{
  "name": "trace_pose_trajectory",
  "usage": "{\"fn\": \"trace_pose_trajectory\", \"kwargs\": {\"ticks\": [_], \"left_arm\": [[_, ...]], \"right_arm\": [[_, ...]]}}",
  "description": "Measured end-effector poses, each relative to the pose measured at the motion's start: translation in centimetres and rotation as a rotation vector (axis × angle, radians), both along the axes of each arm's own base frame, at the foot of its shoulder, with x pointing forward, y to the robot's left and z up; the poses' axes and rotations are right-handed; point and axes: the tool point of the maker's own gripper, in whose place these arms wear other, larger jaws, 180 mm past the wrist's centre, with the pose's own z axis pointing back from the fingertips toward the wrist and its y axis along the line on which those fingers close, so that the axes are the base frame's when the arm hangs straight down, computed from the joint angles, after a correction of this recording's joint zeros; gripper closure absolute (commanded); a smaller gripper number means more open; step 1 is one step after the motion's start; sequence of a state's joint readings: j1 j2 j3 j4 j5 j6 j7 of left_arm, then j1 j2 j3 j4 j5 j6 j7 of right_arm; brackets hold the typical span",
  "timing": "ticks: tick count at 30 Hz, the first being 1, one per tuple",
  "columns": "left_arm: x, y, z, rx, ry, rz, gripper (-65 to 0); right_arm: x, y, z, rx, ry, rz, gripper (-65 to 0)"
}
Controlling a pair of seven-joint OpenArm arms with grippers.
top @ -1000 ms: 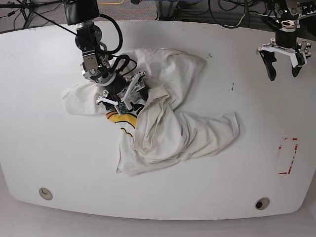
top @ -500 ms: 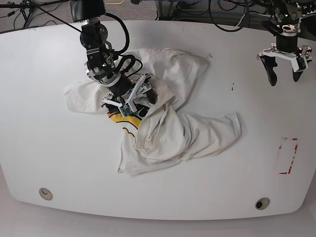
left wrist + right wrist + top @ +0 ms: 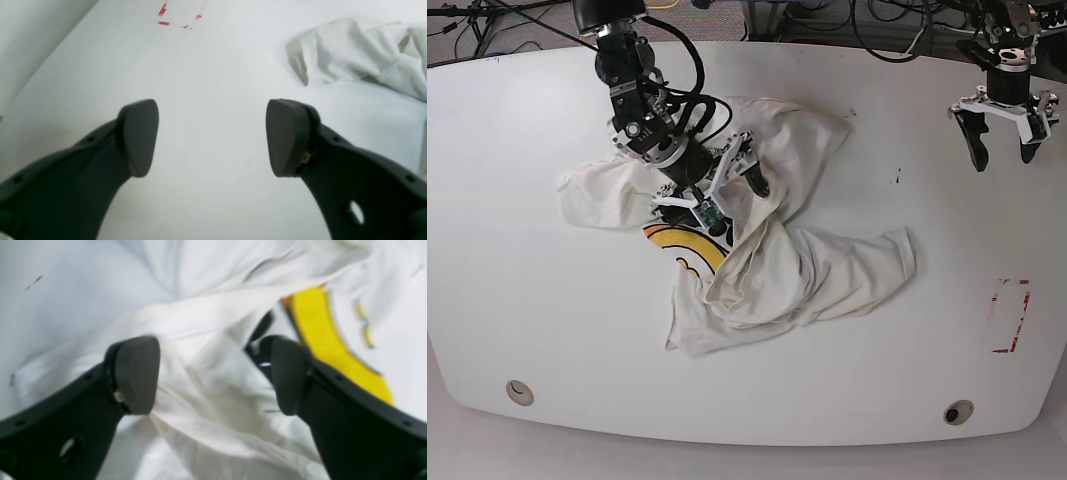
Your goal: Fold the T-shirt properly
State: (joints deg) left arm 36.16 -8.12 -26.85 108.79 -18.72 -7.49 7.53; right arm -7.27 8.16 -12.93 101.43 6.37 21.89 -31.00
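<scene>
Our right gripper (image 3: pixel 732 195), jaws apart, hovers over the crumpled shirt (image 3: pixel 797 270), nothing held. The shirt's bulk runs toward 4 o'clock. Our left gripper (image 3: pixel 1001 135), jaws apart, hangs well apart at 2 o'clock.

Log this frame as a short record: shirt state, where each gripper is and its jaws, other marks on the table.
shirt: T-shirt lies crumpled and unfolded on the white table, part of its yellow print exposed
right gripper: right gripper low over the bunched cloth beside the print, jaws apart, a fold between them, nothing clamped
left gripper: left gripper above bare table at the far corner, jaws wide, empty, clear of the shirt
table marks: red tape outline near the edge
fold progress: not yet started
</scene>
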Motion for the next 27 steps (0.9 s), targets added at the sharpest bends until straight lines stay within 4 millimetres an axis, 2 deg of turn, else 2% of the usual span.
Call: {"fn": "trace_pose_trajectory", "kwargs": {"ticks": [3,8,11,13,17,21,27], "left_arm": [[0.1,0.0,0.1,0.002,-0.001,-0.002,-46.9],[0.8,0.0,0.5,0.001,-0.023,-0.002,-47.1],[1.1,-0.1,0.7,-0.001,-0.034,-0.005,-46.8],[1.2,-0.1,0.7,-0.001,-0.036,-0.006,-47.2],[1.0,0.0,0.7,-0.001,-0.035,-0.001,-47.1],[1.0,-0.1,0.6,-0.002,-0.035,0.0,-47.2],[0.9,0.0,0.6,-0.003,-0.036,0.004,-47.1]], "right_arm": [[-0.2,0.1,0.6,0.002,-0.009,0.005,-41.5],[-0.1,0.4,1.4,0.009,-0.04,0.014,-23.8],[0.0,0.6,0.9,0.015,-0.036,0.015,-12.4],[-0.2,0.7,0.5,0.015,-0.025,0.018,-9.2],[-0.5,1.3,-1.0,0.016,0.013,0.025,-12.2],[-0.6,1.4,-2.2,0.01,0.047,0.023,-12.5],[0.7,0.4,-4.1,0.006,0.079,-0.005,-14.6]]}}
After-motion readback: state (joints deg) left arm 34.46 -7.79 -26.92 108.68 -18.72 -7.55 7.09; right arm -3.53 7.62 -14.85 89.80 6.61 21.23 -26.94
